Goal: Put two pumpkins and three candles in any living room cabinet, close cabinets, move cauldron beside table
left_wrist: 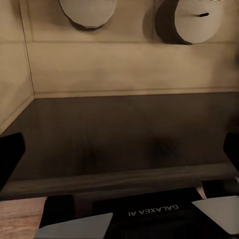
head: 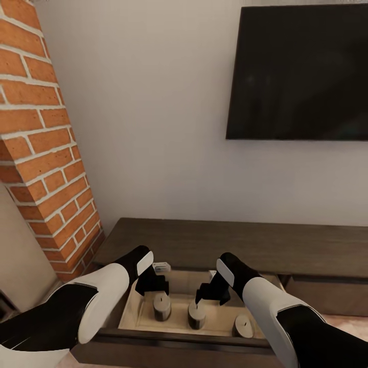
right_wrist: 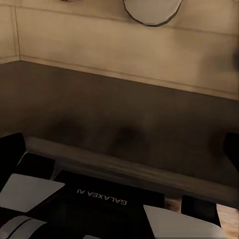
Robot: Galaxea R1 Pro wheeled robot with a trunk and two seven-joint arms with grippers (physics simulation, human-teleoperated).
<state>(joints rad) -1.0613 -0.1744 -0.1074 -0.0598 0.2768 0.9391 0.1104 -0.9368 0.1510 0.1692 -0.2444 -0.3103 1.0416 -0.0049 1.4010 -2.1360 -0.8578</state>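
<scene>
Pale plaster wall (head: 153,128) backs this corner of the living room, with a red brick column (head: 41,153) to one side and a dark flat screen (head: 301,71) hung on the wall. Below it runs the long low dark-brown wood cabinet (head: 230,245), one drawer pulled out to show a pale beige inside (head: 179,306).

Three short tan cylinder candles already stand in that drawer: one (head: 161,307) under the left claw (head: 149,284), one (head: 196,315) under the right claw (head: 208,291), and a third (head: 243,326) nearer the drawer's right end. In the left wrist view two candles (left_wrist: 88,12) (left_wrist: 196,20) sit beyond the drawer's dark front board (left_wrist: 124,134), and the right wrist view catches one (right_wrist: 152,11).

Both claws hover just above the open drawer. In the wrist views each one's dark fingertips sit far out at opposite edges with nothing between them, so I judge both spread wide and empty.

My guess is the drawer wants shutting next, or more things fetching. The risk is in the push: a claw dipping low could clip a candle and tip it, and a toppled candle might jam the drawer. A one-sided shove could skew it, leaving it ajar
</scene>
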